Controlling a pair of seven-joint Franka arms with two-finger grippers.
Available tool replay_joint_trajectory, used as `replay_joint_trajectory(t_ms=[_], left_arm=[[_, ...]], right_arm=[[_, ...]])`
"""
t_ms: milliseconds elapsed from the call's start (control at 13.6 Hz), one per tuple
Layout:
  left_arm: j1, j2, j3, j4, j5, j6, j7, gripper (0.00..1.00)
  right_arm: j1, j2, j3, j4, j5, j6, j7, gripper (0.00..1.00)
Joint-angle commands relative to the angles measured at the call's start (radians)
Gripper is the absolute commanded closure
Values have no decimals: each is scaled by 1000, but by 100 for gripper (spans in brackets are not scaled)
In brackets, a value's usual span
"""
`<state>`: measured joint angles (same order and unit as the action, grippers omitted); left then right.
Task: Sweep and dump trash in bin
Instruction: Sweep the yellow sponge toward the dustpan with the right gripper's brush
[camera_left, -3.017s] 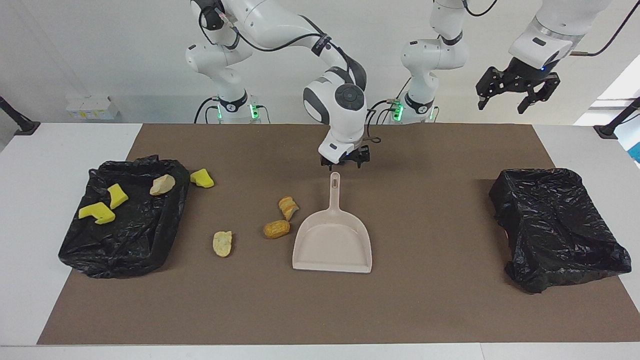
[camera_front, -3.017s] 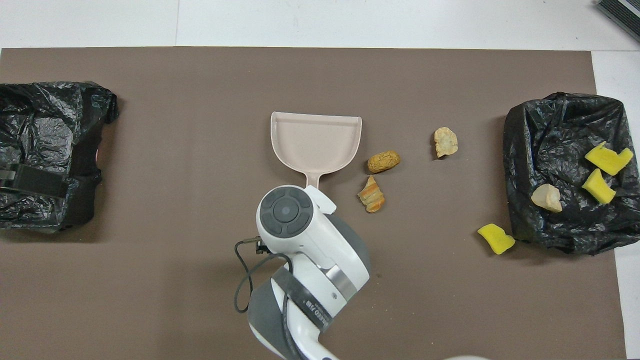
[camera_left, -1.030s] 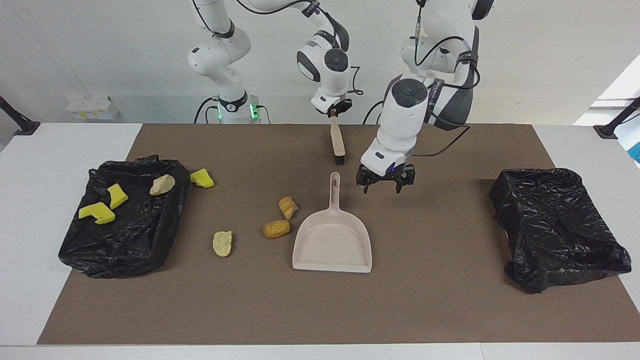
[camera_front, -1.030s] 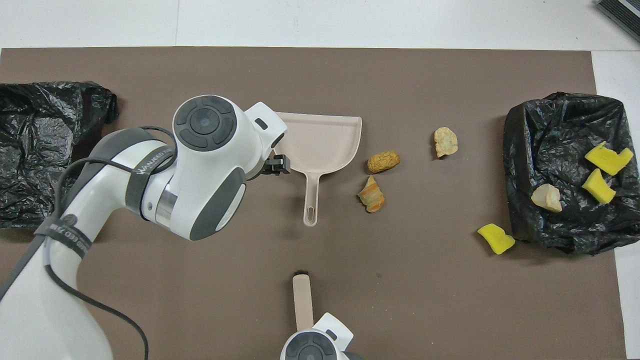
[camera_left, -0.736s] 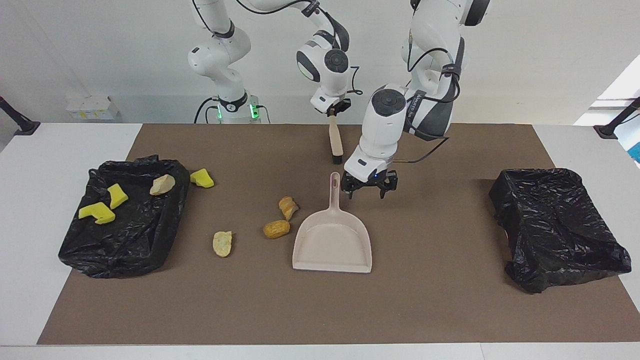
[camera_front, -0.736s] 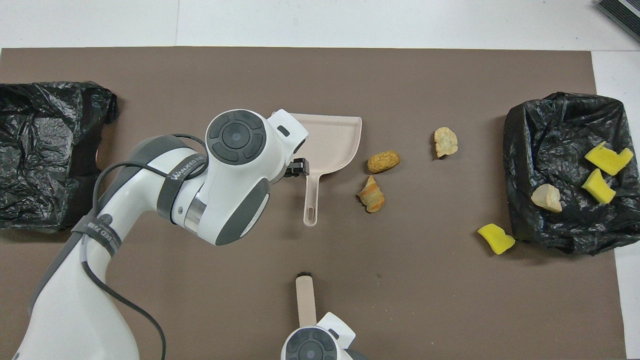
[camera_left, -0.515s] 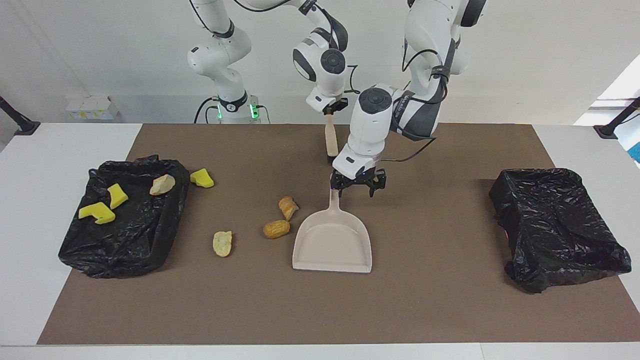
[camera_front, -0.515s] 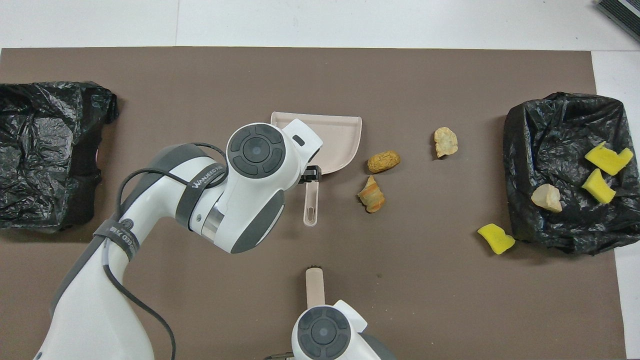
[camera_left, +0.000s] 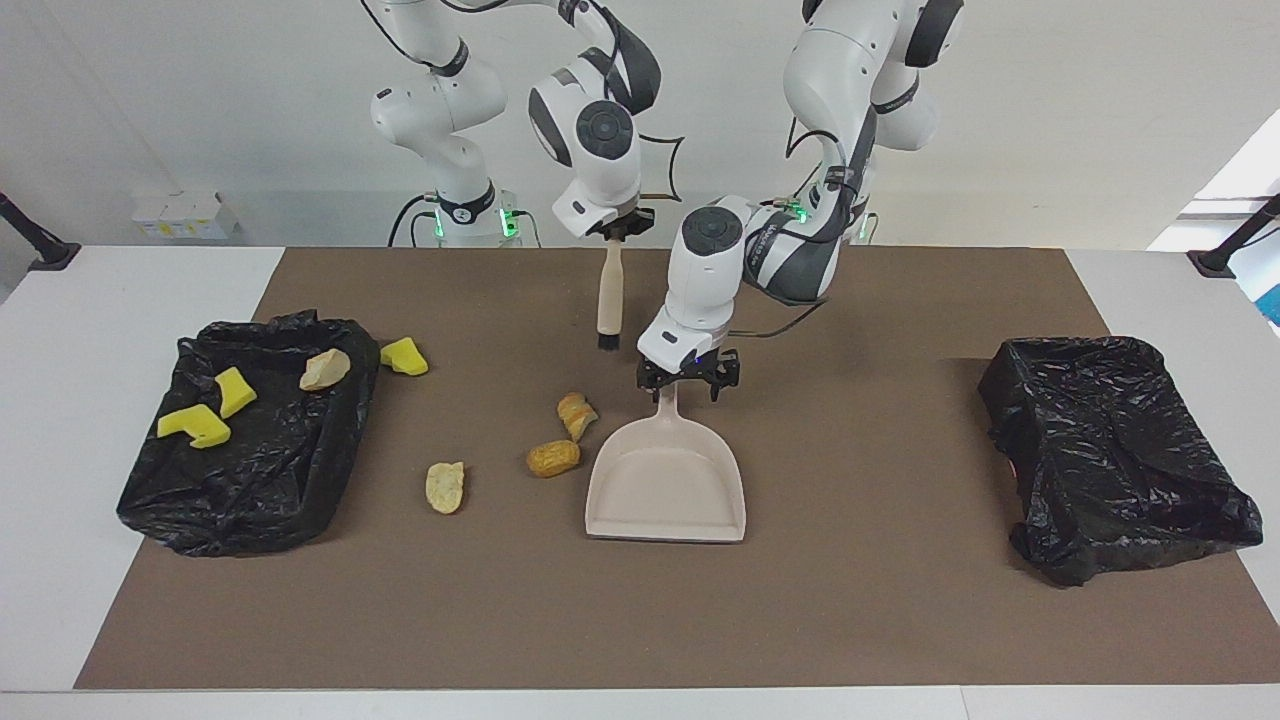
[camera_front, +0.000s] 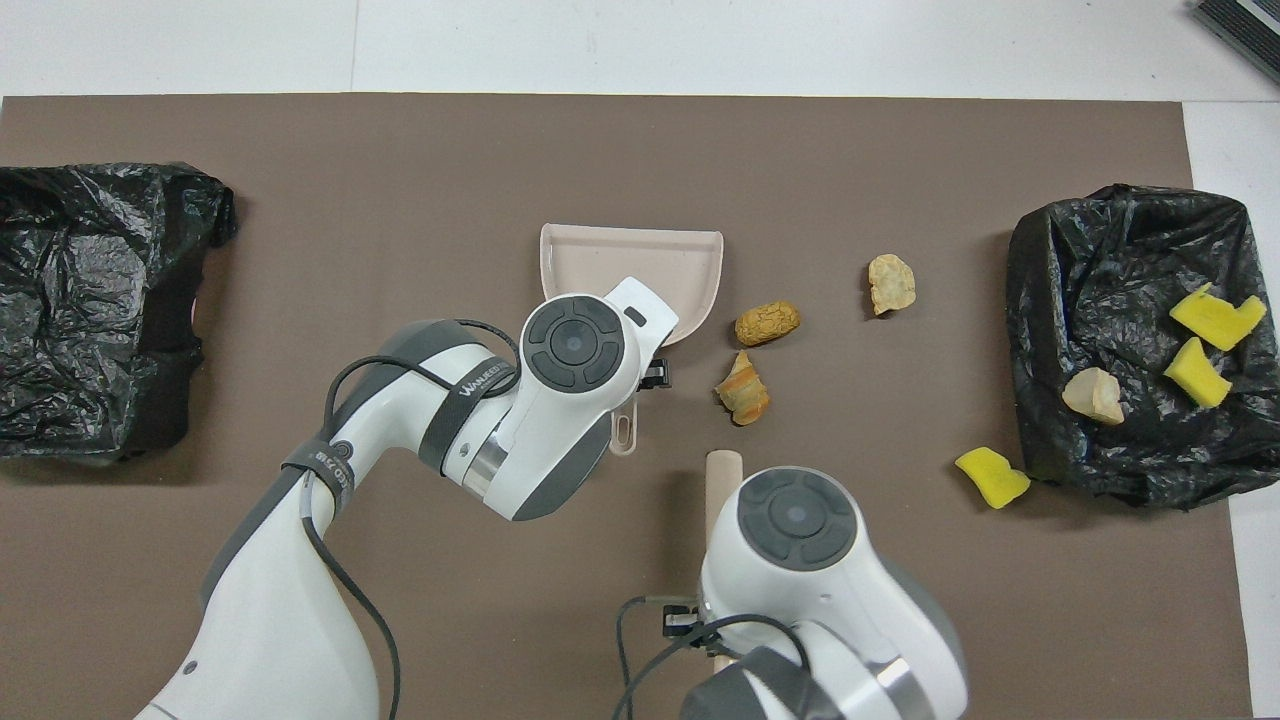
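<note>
Facing view: left gripper (camera_left: 688, 380) down at dustpan (camera_left: 667, 478) handle, fingers spread, not yet clamped — pan mouth faces away from robots. Right gripper (camera_left: 617, 228) grips brush (camera_left: 607, 296), hung bristles-down for sweeping. Trash (camera_left: 553, 457) — loose beside pan, rest on bin bag (camera_left: 250, 470), except one yellow chunk on the mat beside it.

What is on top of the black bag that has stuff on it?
On the black bag lie two yellow sponge chunks and one tan bread lump. Whatever is under its crumpled plastic cannot be seen.
</note>
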<state>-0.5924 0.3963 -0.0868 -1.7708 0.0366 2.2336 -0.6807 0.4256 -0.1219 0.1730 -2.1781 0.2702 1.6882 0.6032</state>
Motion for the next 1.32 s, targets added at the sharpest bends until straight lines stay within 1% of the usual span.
replay_joint_trajectory(t_ms=[0,147,221,368,441,589,662,809,883,1030,1177,1251], left_arm=[[-3,-5,13,18,14,-3,-17,0],[-3,-5,13,16,14,-3,-16,0],[-7,-5,13,14,14,-12,-16,16],[-15,-7,12,11,14,-55,-4,51],[-17,-8,12,11,14,-63,-5,61],[-17,-8,13,14,19,-74,-3,80],[-15,-13,13,16,25,-83,3,86],[-7,-48,13,16,28,-129,82,90],[-6,-72,18,16,28,-175,157,98],[-4,-114,22,11,28,-251,315,100],[2,-134,27,10,28,-302,419,100],[22,-135,27,5,29,-317,476,100]], right_arm=[[-143,13,13,110,-78,-103,-106,100],[-208,40,11,168,-135,-133,-137,100],[-221,59,11,196,-199,-149,-137,100],[-234,67,11,204,-336,-144,-137,100],[-266,67,13,196,-376,-137,-141,100],[-341,67,13,178,-407,-134,-192,100],[-370,59,13,155,-425,-134,-216,100],[-412,38,13,107,-447,-133,-252,100],[-432,19,13,78,-447,-134,-260,100],[-459,-27,13,8,-447,-134,-272,100],[-481,-85,13,-72,-447,-133,-272,100],[-487,-114,13,-107,-445,-134,-270,100]])
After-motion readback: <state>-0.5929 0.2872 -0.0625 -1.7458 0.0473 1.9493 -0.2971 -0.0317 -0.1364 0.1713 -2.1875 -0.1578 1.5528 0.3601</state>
